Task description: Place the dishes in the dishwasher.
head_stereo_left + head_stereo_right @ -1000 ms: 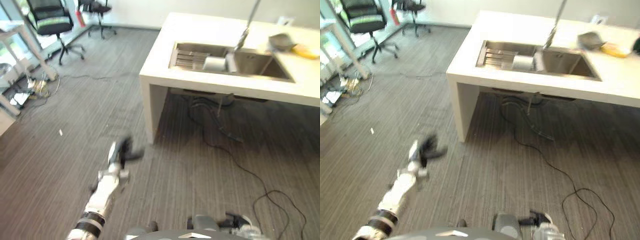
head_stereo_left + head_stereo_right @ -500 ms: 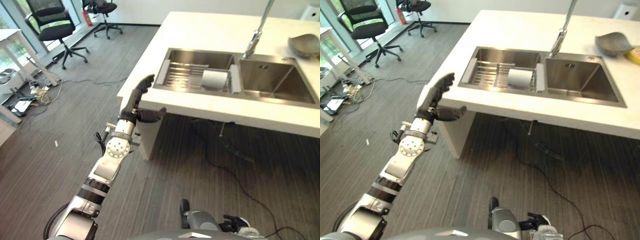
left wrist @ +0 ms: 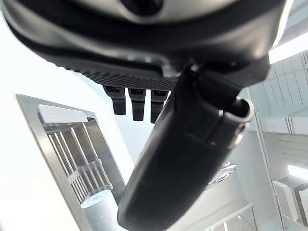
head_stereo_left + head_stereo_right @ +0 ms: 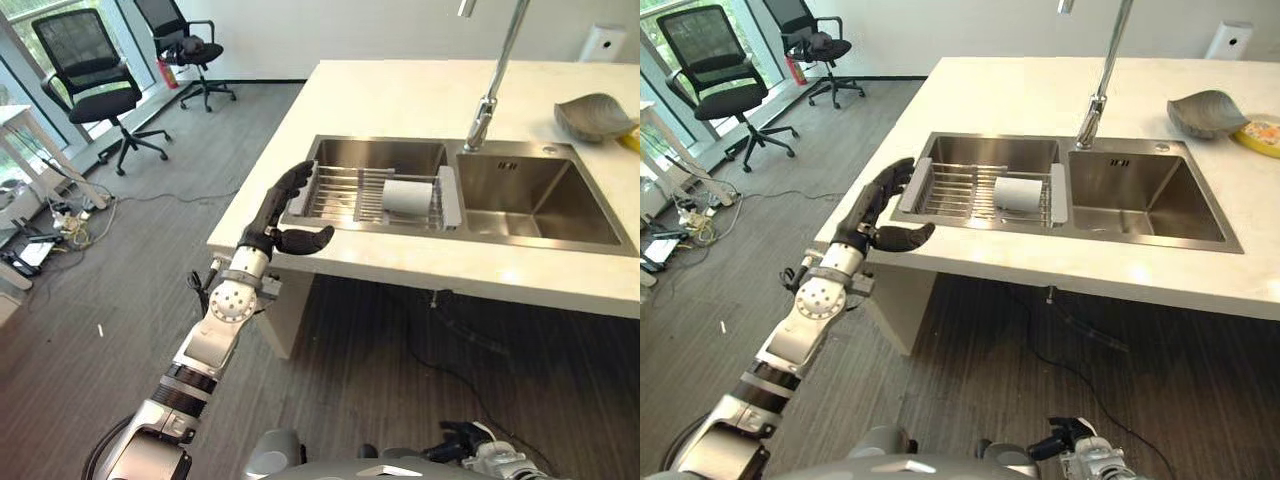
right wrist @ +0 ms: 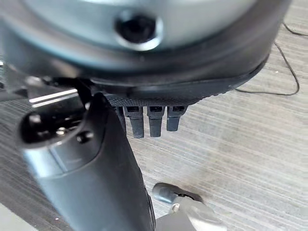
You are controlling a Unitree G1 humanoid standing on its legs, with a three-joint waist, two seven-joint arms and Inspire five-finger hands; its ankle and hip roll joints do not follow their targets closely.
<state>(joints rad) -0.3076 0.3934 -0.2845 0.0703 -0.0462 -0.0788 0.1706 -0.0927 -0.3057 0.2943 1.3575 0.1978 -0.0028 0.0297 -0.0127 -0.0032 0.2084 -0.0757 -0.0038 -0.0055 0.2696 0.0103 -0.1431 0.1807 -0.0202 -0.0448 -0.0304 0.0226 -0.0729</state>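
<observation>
1. While the left hand [image 4: 283, 208] hovers with fingers spread, empty, at the bench [image 4: 380, 100] edge, a white cup [image 4: 404, 197] lies in the sink rack [image 4: 350, 192] at its 3 o'clock.
2. The right hand [image 5: 96, 159], fingers straight, hangs over the floor [image 5: 250, 144].
3. No writing is legible.
4. A grey bowl [image 4: 1206, 109] sits at the faucet's [image 4: 1098, 95] 3 o'clock.

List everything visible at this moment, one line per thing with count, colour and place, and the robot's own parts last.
Counter: one, cream-white, right of centre.
Double sink: one, steel, set into the counter.
Drying rack: one, steel wire, in the sink's left basin.
White cup: one, lying on its side in the rack.
Faucet: one, steel, behind the sink.
Grey bowl: one, on the counter at far right.
Yellow plate: one, at the counter's right edge, beside the bowl.
Office chairs: two, black, far left by the windows.
Left hand: dark, open, raised at the counter's near-left corner.
Right hand: dark, fingers straight, above the floor.
</observation>
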